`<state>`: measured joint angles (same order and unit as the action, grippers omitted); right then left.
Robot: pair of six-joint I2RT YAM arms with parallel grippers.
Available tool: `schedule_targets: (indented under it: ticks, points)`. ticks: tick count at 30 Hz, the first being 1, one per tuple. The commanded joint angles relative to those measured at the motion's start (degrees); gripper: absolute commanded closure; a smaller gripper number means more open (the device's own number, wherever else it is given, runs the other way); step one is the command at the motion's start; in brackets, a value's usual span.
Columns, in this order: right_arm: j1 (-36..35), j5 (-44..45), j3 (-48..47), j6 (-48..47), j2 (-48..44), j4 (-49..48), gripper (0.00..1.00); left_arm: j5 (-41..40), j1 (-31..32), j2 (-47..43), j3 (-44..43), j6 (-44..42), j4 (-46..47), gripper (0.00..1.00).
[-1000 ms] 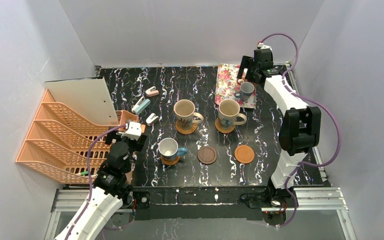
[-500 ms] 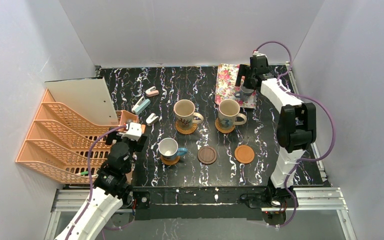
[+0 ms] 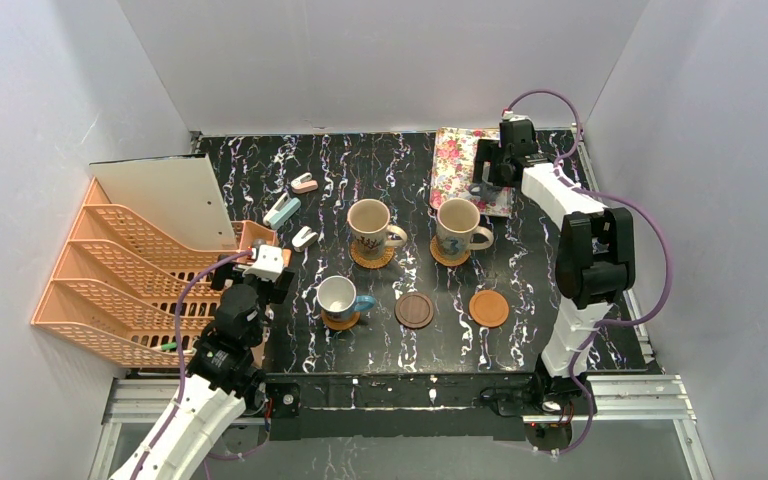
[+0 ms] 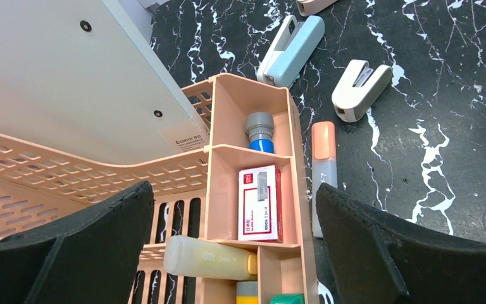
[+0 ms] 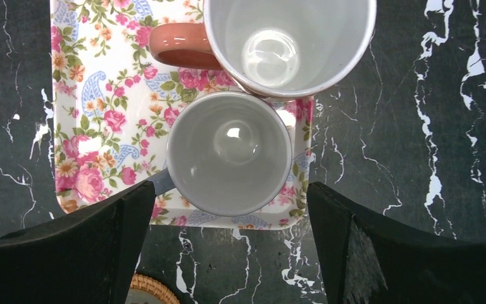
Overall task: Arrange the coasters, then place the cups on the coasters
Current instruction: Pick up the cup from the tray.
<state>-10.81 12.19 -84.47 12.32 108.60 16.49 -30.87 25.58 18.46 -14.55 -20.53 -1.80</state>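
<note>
Three cups (image 3: 370, 228) sit on coasters mid-surface; two near coasters (image 3: 414, 310) lie bare. Our right fingers (image 5: 82, 253), spread, hover over two cups (image 5: 229, 161) on the far-right tray (image 5: 95, 114); our left fingers (image 4: 69, 253) are spread, empty.

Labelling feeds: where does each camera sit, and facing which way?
Top external: above and behind the bases, looking down on the black marbled table; left arm and right arm show.
Left wrist: on its arm, facing down at the peach plastic organiser; open left pincer frames it.
Right wrist: likewise, straight down on the pink floral rectangular tray; open right pincer below.
Shared: the tray, top and right wrist.
</note>
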Motion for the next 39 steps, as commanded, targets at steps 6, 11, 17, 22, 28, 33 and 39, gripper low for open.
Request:
schedule_targets:
  ticks: [6, 11, 17, 22, 28, 33, 39]
  points:
    - [-1.65, 3.92, 1.99, -2.81, -2.75, -3.74, 0.02, 0.11, -0.27, -0.92, 0.13, 0.39, 0.06, 0.02]
    - [-1.63, 4.65, 2.72, -3.25, -2.48, -4.19, 0.02, 0.15, -0.27, -0.87, 0.15, 0.32, -0.02, 0.02]
    - [-1.65, 5.0, 4.32, -3.71, -3.13, -5.07, 0.02, 0.21, -0.29, -0.92, 0.22, 0.32, 0.05, 0.02]
    - [-1.64, 4.86, 4.52, -3.73, -2.49, -5.57, 0.02, 0.28, -0.27, -1.13, 0.22, 0.34, 0.0, 0.02]
    - [-1.67, 2.21, 4.04, -2.04, -6.11, -5.38, 0.02, 0.24, -0.27, -1.05, 0.22, 0.41, 0.04, 0.02]
    - [-1.81, 3.35, 4.98, -1.52, -8.87, -7.89, 0.02, 0.29, -0.27, -0.71, 0.22, 0.4, 0.1, 0.02]
    - [-3.38, 9.19, -0.96, -5.49, -2.2, -6.23, 0.02, 0.12, -0.27, -0.38, 0.23, 0.32, 0.36, 0.02]
